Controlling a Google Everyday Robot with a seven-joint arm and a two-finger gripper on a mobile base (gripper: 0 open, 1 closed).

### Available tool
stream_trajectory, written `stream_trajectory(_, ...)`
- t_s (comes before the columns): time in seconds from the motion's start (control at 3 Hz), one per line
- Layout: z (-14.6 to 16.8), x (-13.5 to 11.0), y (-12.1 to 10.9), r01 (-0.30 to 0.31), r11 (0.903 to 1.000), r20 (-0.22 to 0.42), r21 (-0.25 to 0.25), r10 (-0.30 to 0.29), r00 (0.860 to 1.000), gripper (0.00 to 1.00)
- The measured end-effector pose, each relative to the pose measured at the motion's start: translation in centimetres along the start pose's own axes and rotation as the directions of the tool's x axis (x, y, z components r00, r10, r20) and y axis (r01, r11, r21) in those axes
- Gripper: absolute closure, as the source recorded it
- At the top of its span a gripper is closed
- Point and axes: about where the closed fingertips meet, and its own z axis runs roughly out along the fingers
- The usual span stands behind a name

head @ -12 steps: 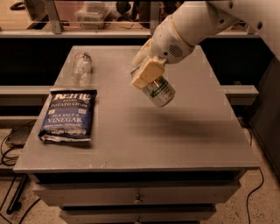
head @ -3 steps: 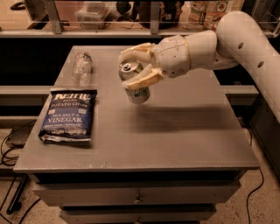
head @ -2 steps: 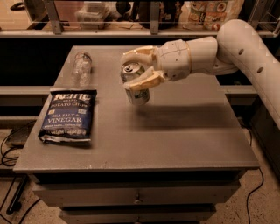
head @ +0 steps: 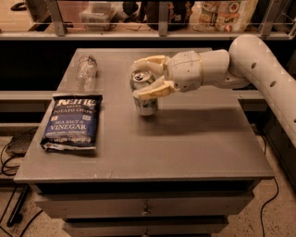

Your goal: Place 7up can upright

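The 7up can (head: 144, 95) is a small silver can with a green-and-white label. It stands nearly upright in the middle of the grey table (head: 185, 139), its base at or just above the tabletop. My gripper (head: 147, 76) reaches in from the right on a white arm. Its two cream fingers (head: 155, 89) are opening around the can's upper part, one behind and one in front.
A blue bag of sea salt and vinegar potato chips (head: 70, 122) lies flat at the left. A clear crinkled plastic bottle (head: 86, 71) lies at the back left. A shelf with packets (head: 226, 14) runs behind the table. Drawers sit below the front edge.
The can was held tilted in the air to the right; my gripper has carried it left, turned it upright and lowered it toward the tabletop.
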Motion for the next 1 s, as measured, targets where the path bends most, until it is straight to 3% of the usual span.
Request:
stream_trajectory(0.33,-0.04,1.08,0.23,-0.020,0.9998,0.018,0.006,0.020,1.000,0.12)
stream_trajectory(0.67,-0.20,2.02,0.53,-0.041,0.9990,0.033,0.015,0.041,0.999,0.00)
stream_trajectory(1.0,-0.20,2.02,0.53,-0.041,0.9990,0.033,0.015,0.041,0.999,0.00)
